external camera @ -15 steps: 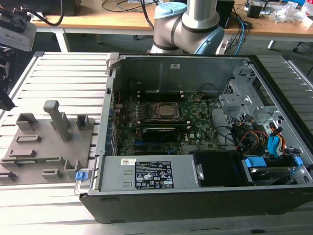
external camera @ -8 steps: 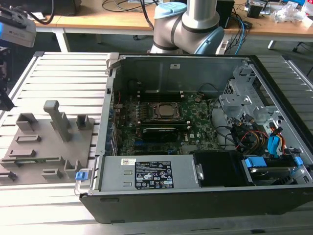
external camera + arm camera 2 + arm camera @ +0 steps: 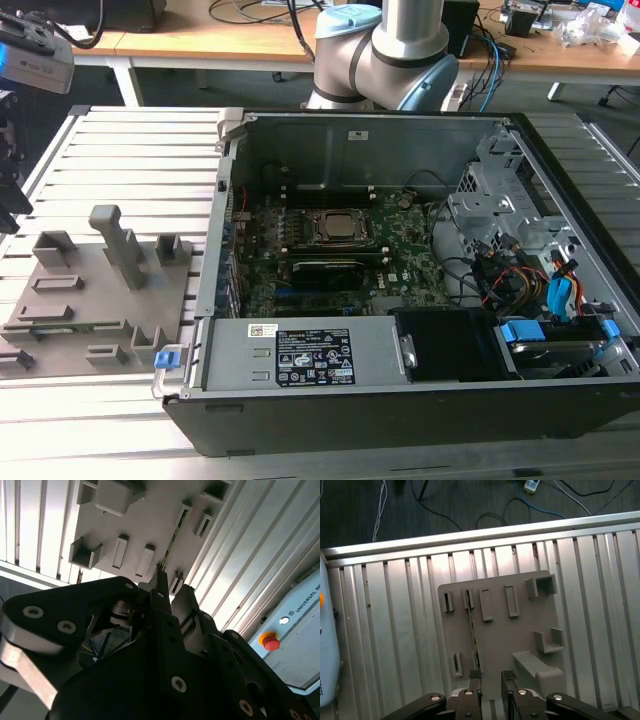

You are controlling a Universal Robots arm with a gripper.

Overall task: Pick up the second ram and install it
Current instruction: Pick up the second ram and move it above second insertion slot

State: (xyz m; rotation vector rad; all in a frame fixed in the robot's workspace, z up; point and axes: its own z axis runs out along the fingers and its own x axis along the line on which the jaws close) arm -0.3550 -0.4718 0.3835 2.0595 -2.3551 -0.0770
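**Ram on its rack, gripper open above it**

In the first wrist view the gripper (image 3: pixel 491 676) hangs over the grey fixture plate (image 3: pixel 520 630). Its two fingers are spread, with nothing between them. The second ram (image 3: pixel 472 630) – a thin, narrow stick – stands on edge between the plate's small slotted blocks, one end in line with one fingertip, ungripped. The plate lies on the slotted aluminium table (image 3: pixel 385 630). In the exterior view the plate sits at nine o'clock from the open computer case (image 3: pixel 400 410) – well apart from the motherboard (image 3: pixel 330 250) inside.
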